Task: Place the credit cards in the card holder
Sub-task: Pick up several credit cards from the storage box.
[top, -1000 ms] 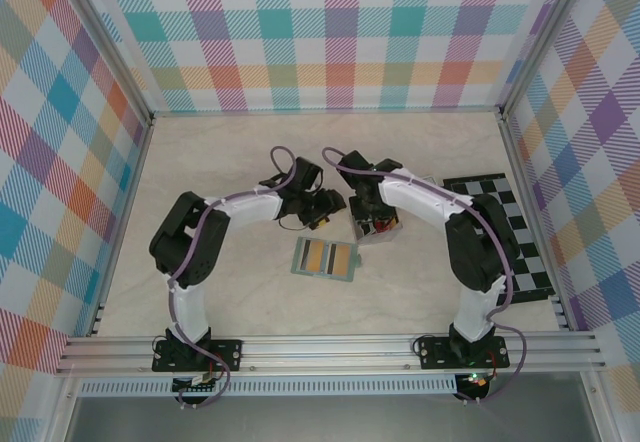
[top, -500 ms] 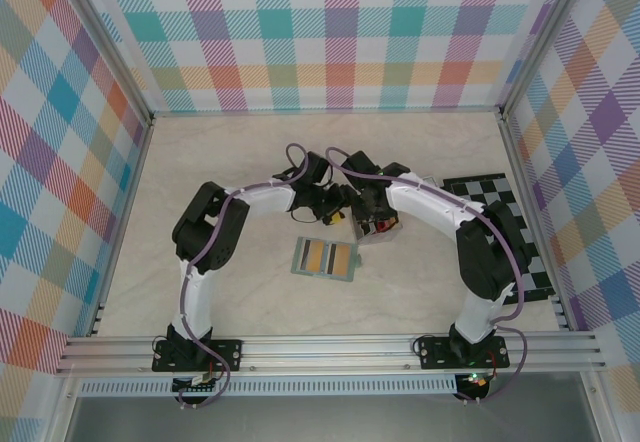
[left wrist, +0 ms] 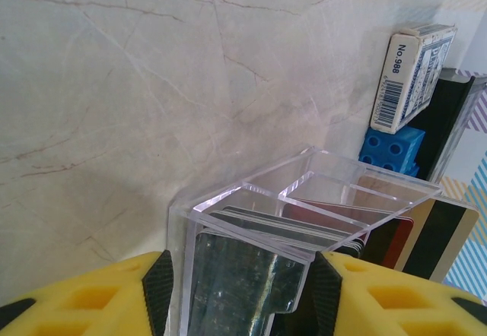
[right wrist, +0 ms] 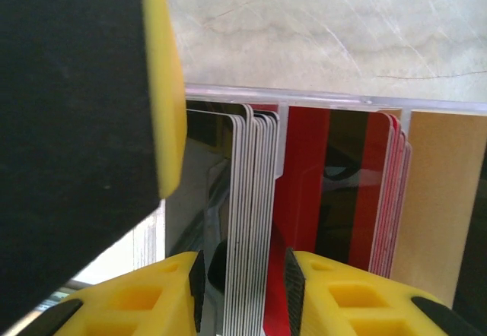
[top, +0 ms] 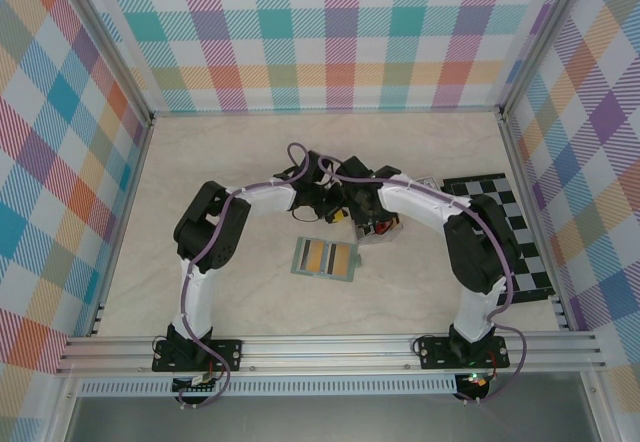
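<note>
The credit cards (right wrist: pixel 335 176) are stood on edge in a clear stand (left wrist: pixel 251 199), just beyond the card holder (top: pixel 325 259), which is laid open on the table (top: pixel 200 162). The stand is straddled by the left gripper (left wrist: pixel 242 269); whether it is squeezed cannot be told. The grey-white cards are flanked by the right gripper (right wrist: pixel 243 264), its fingers parted with a slim gap showing

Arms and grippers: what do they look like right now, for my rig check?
Both the left arm and right arm have white link shells, black joint housings and a purple cable looping alongside. The fingers of the left gripper and right gripper are yellow with black inner pads.
</note>
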